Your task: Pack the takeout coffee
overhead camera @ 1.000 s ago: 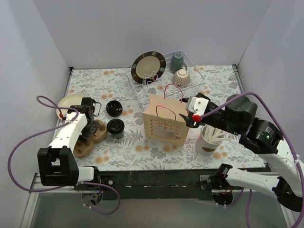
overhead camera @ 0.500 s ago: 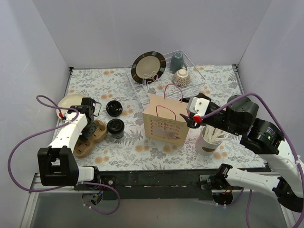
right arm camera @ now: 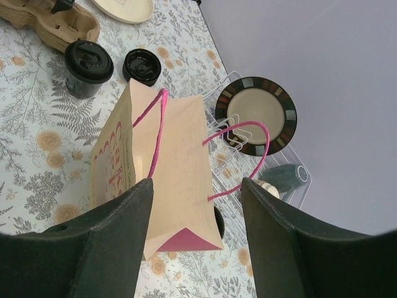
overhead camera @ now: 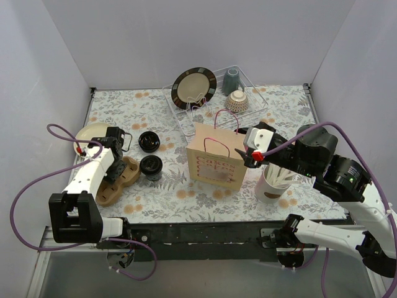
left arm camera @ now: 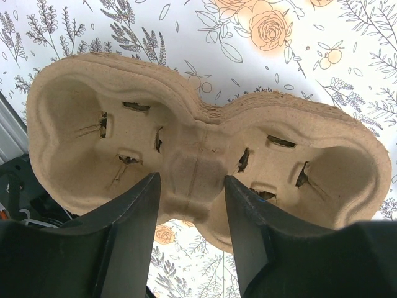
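Lidded coffee cup [overhead camera: 151, 166] stands just right of the spread left tool [left arm camera: 189, 183] straddling the carrier [left arm camera: 310, 161]

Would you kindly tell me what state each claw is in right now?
Left claw: straddling the cup carrier; grip cannot be told.
Right claw: open, holding nothing.

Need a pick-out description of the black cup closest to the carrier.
Find the paper bag mid-table, then look left to the brown pulp carrier. Two black cups sit between them; the target cup is the front one, next to the carrier, while the other cup sits farther back.
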`<state>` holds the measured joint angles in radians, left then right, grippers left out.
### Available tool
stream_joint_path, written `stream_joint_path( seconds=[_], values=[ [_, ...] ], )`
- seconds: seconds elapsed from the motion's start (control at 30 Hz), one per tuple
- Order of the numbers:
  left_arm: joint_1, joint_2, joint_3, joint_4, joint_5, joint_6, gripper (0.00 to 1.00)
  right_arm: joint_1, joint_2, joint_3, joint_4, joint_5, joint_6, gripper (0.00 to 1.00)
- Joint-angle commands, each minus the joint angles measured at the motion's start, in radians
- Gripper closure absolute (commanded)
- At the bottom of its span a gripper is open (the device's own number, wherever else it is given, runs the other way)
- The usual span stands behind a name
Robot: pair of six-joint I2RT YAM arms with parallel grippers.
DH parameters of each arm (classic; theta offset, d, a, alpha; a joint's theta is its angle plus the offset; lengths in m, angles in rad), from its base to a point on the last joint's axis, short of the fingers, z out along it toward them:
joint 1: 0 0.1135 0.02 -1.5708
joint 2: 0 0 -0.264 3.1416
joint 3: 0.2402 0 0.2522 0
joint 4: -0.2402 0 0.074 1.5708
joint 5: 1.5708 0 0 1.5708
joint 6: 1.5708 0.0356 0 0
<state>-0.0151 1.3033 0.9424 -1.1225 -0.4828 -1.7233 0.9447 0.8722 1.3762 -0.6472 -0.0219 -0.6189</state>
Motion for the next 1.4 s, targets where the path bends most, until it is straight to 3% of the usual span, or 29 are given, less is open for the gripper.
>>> stream_joint_path(
  seconds=[0.0,0.1,0.27,0.8,0.97,1.03,1.37],
  values=[
    [0.006,-0.021,0.010,-0.008,-0.045,-0.005,0.53,0.006,-0.009,-0.005,0.034,0.007,-0.008,0.33],
    [0.006,-0.022,0.003,-0.005,-0.045,-0.004,0.43,0.005,-0.010,-0.003,0.032,0.007,-0.005,0.33],
    [0.006,-0.019,-0.013,0.004,-0.040,0.007,0.42,0.005,-0.010,-0.002,0.027,0.007,-0.005,0.33],
    [0.006,-0.019,-0.013,0.020,-0.040,0.016,0.55,0.005,-0.010,0.004,0.032,0.000,0.015,0.33],
    [0.006,-0.019,0.018,-0.022,-0.063,0.005,0.61,0.005,-0.013,0.001,0.031,0.004,0.018,0.33],
    [0.006,-0.019,0.041,-0.039,-0.077,-0.015,0.69,0.005,-0.013,0.006,0.031,0.004,0.018,0.33],
    [0.006,-0.016,0.121,-0.076,-0.080,-0.015,0.68,0.005,-0.010,0.018,0.023,0.000,0.019,0.33]
  ],
)
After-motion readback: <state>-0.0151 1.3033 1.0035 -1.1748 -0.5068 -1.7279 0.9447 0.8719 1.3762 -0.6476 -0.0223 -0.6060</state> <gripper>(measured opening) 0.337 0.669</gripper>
